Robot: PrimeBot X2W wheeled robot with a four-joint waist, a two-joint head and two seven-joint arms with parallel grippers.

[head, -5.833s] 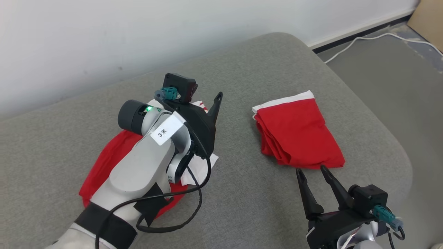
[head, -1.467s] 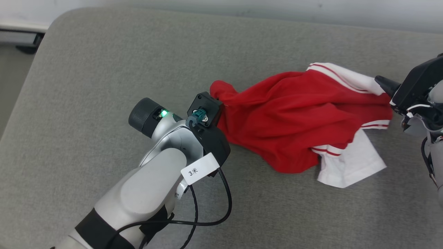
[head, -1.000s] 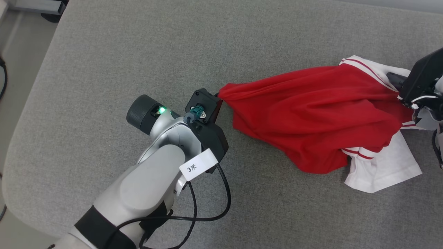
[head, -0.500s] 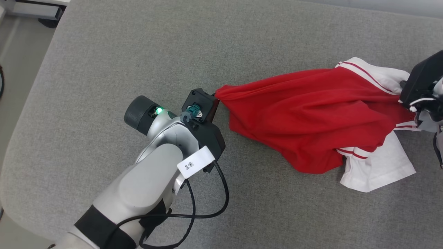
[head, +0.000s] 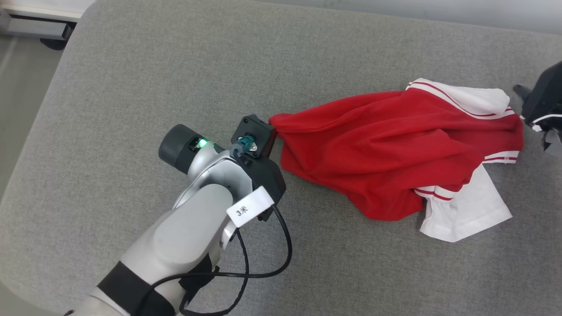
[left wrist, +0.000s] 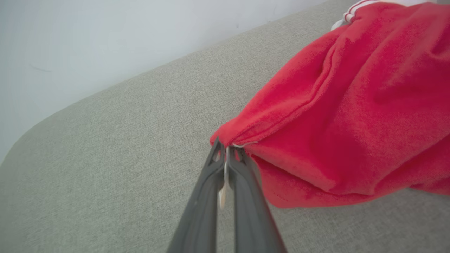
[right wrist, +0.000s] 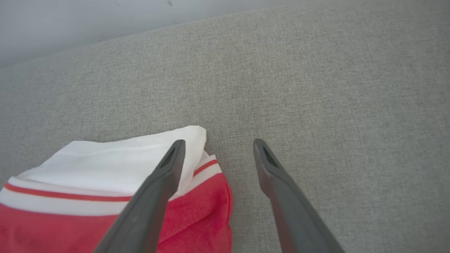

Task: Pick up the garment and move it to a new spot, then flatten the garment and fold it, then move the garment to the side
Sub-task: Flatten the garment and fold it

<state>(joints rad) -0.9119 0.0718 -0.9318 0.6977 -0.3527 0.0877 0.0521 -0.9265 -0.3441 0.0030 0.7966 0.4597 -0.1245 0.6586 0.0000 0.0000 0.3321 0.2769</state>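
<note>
- At three o'clock on the grey cushion [head: 153, 79], the right gripper [right wrist: 218, 141] is open. Its fingers stand spread above the white trim [right wrist: 116, 158], holding nothing.
- Toward nine o'clock, the left gripper [left wrist: 225, 153] stays clamped on a corner of the garment [head: 386, 158].
- No longer stretched, the garment lies slack and bunched mid-cushion (relocated, I judge), so flattening comes next.

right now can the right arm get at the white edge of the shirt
Probably yes: the right fingers stand open at the white edge of the shirt, one finger over it, nothing in between.
</note>
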